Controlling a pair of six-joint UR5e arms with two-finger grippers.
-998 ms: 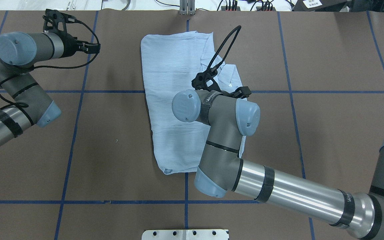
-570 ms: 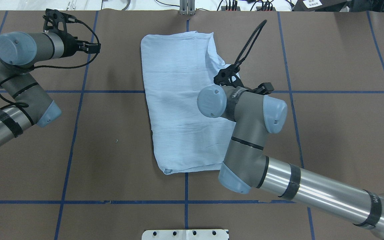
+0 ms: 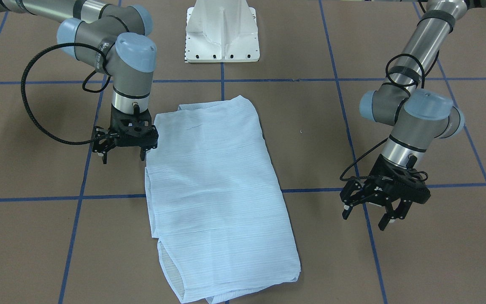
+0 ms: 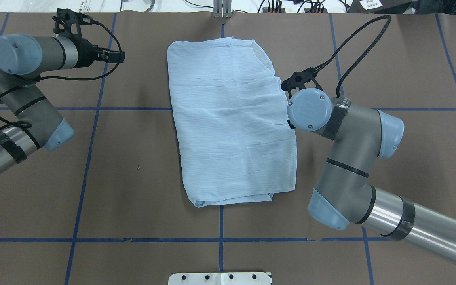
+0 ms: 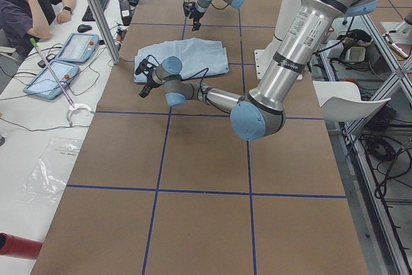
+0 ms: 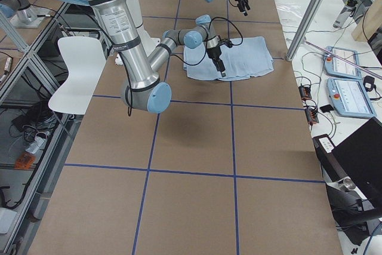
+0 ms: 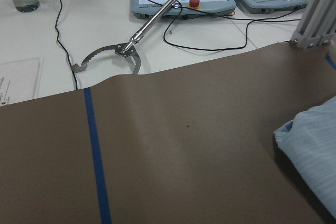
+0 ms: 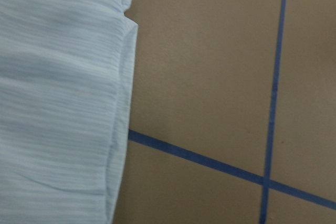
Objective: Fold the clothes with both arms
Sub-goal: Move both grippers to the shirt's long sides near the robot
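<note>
Item: pale-blue shirt (image 4: 232, 118), folded into one flat oblong packet.
Location: middle of the brown worktop (image 4: 133, 158), across a blue tape line, between the two arms.
Long axis: runs from the robot's side to the operators' side. It is slightly slanted, with the near end lying further toward the robot's right than the far end.
Which end is which: cannot tell. Collar, buttons and sleeves are not visible on the upper face.
Far right corner: the layers gape a little there and show a paler inner face. Whether this is hem or neck opening is unclear.
Surface: faint fine stripes and a few shallow creases across the width.
Right pincer (image 3: 123, 158): jaws spread wide and holding nothing. It points down just beside the shirt's right long edge, with one finger at the cloth's border; contact cannot be judged.
Right pincer, overhead view: almost wholly hidden under the wrist's blue joint cap.
Left pincer (image 3: 363, 220): jaws spread wide and holding nothing. It is above bare worktop on the robot's left, well apart from the shirt.
Left wrist view: only a corner of the shirt, cut off by the right edge of the frame; no fingers in frame.
Right wrist view: the shirt's long edge fills the left half and is cut off on three sides; no fingers in frame.
Side views: shirt small and far, detail unreadable.
</note>
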